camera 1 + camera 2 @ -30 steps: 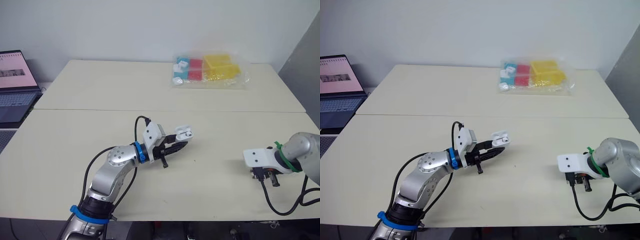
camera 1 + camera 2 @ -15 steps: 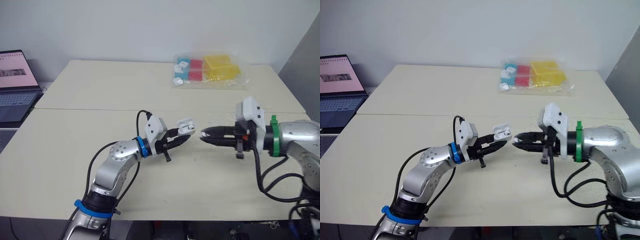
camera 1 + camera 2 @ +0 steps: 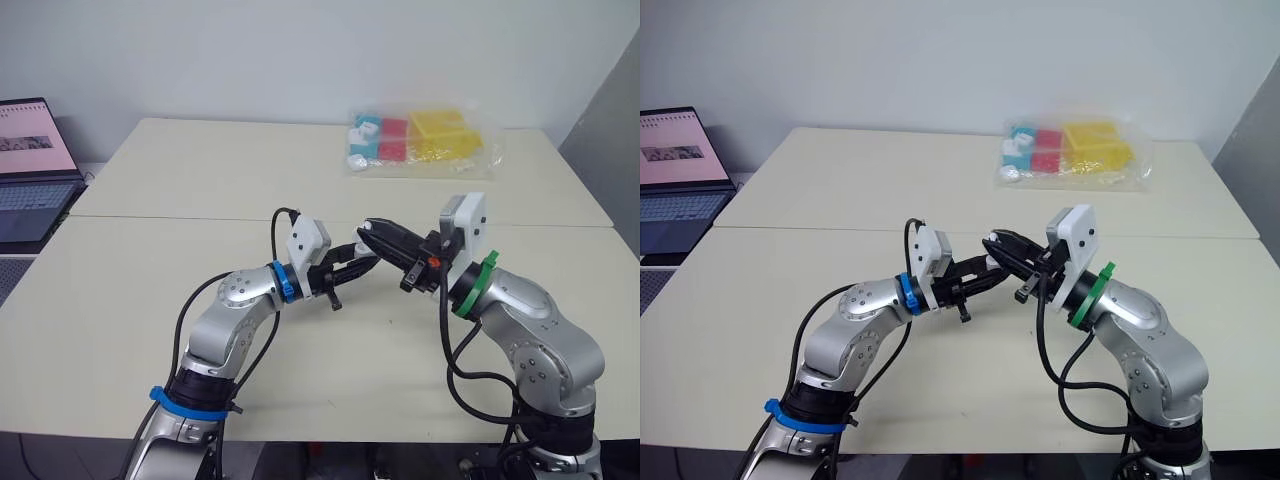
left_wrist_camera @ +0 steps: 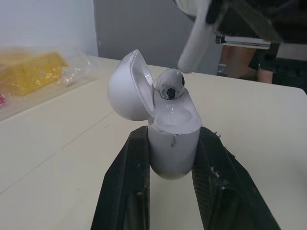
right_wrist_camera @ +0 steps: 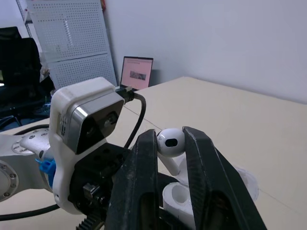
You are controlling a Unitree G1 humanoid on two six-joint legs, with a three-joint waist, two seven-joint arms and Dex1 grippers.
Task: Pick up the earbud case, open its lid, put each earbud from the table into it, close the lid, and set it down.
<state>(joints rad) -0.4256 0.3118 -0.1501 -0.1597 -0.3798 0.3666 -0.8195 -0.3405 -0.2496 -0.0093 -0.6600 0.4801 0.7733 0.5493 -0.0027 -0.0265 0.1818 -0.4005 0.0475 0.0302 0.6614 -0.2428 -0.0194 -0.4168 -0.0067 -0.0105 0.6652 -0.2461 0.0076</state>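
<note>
The earbud case (image 4: 171, 143) is held up off the tabletop (image 3: 200, 180) with its lid (image 4: 125, 91) swung open and tipped back. Well to the left of the case, past the tabletop's edge, a laptop (image 3: 30, 170) stands open with its screen lit. The left hand (image 3: 352, 265) comes in from the case's left, and its two black fingers (image 4: 127, 191) are pressed against the sides of the case body, pinching it upright. At the case's open mouth is an earbud (image 5: 170, 141), head up and stem pointing down into the case. The right hand (image 3: 375, 230) reaches in from the case's right, its fingers (image 5: 144, 177) closed on the earbud's head. Farther back and to the right of the case lies a clear bag of coloured blocks (image 3: 420, 140).
</note>
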